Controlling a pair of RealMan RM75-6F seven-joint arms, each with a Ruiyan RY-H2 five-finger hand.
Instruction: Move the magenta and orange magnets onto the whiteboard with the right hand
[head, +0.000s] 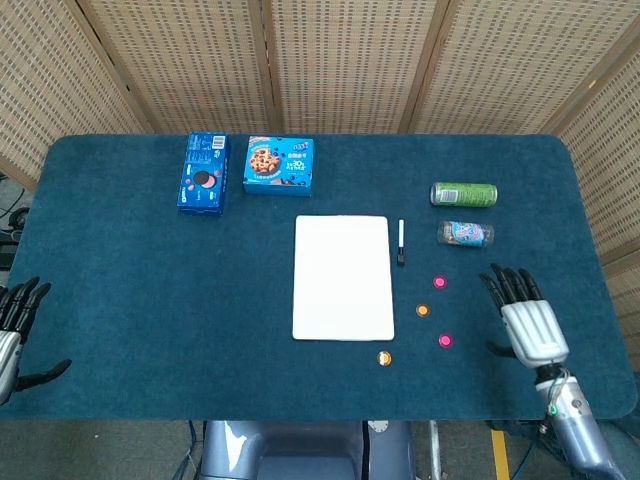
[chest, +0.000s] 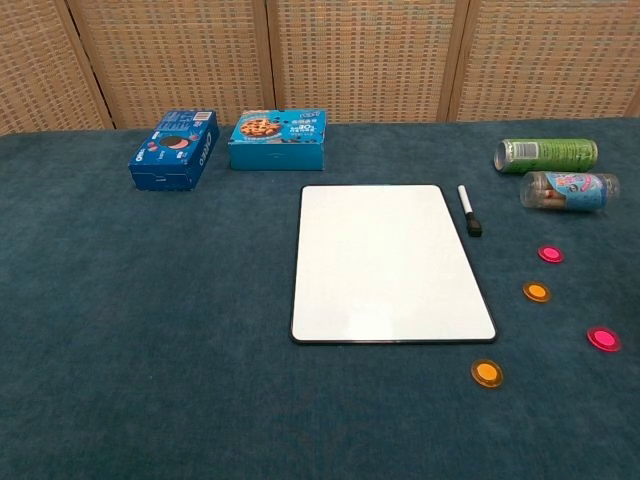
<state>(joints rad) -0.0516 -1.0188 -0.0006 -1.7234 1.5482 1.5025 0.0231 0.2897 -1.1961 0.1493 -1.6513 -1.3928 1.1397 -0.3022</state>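
Note:
The whiteboard lies flat in the middle of the blue table. To its right lie two magenta magnets and two orange magnets. My right hand hovers open over the table, just right of the magnets, fingers spread and empty. My left hand is open at the table's left edge. Neither hand shows in the chest view.
A black marker lies beside the whiteboard's right edge. A green can and a small bottle lie on their sides at the right. Two blue cookie boxes stand at the back left.

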